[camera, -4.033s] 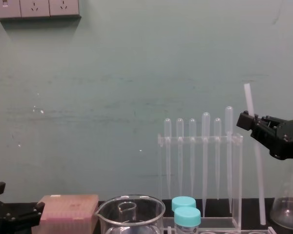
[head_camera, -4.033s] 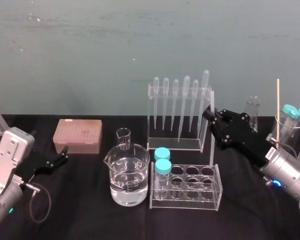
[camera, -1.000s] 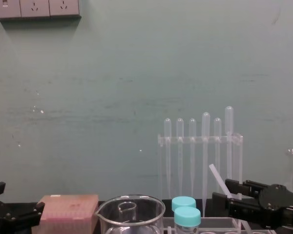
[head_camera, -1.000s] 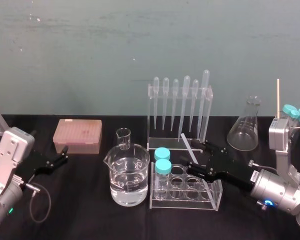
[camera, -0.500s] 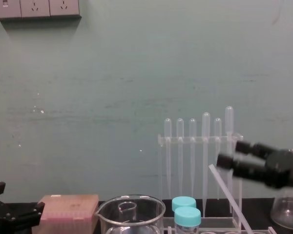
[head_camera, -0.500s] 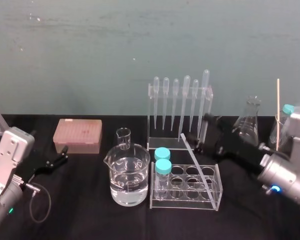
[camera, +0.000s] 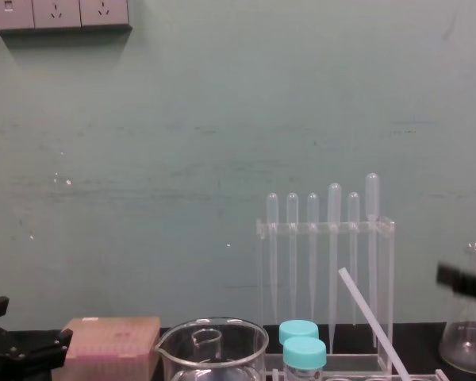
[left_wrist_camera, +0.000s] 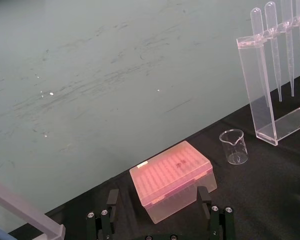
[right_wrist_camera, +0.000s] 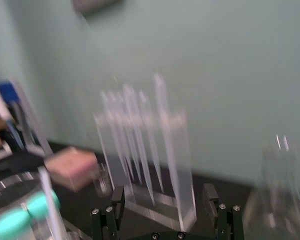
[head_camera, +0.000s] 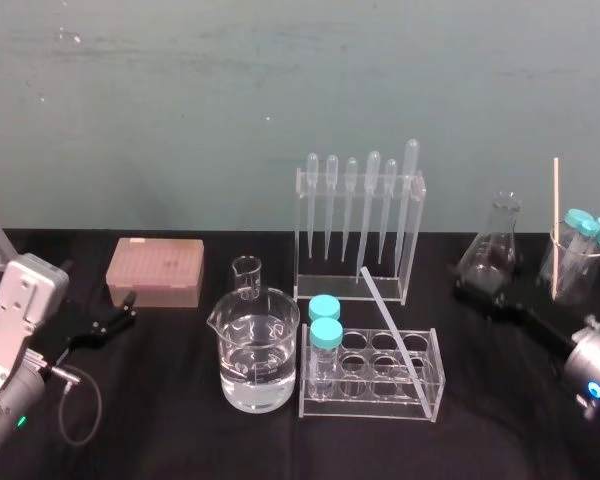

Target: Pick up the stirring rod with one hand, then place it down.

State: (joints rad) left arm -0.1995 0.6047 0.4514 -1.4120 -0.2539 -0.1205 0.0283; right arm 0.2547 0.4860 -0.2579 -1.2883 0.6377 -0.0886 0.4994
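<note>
Stirring rod (head_camera: 394,322) is down, resting slanted across the clear test tube rack (head_camera: 365,408). Its far end is raised, by the foot of the pipette rack (head_camera: 358,225). Its near end is low, at the tube rack's front right corner. The chest view confirms the tilt, with the upper end to the left in front of the hanging pipettes. Cannot tell whether the low end sits in a well or on the rim.

Right claw (head_camera: 477,292) is well apart from the rod, to its right, low over the bench (head_camera: 200,440) and just in front of the conical flask (head_camera: 492,250). In the wrist view its fingers (right_wrist_camera: 116,202) are spread wide with nothing between them.

Left claw (head_camera: 128,308) is parked at far left, fingers spread, facing the pink tip box (left_wrist_camera: 172,177) without touching it.

Room:
- A bare strip of bench runs between the tube rack's right end and the right claw.
- A wide bare area lies in front of the tube rack and the large beaker (head_camera: 258,350).
- Behind the rod, the pipette rack closes the space.
- To its left, two teal-capped tubes (head_camera: 325,320) stand near in the rack.
- The right edge is crowded by the flask and a beaker of capped tubes (head_camera: 580,255).
</note>
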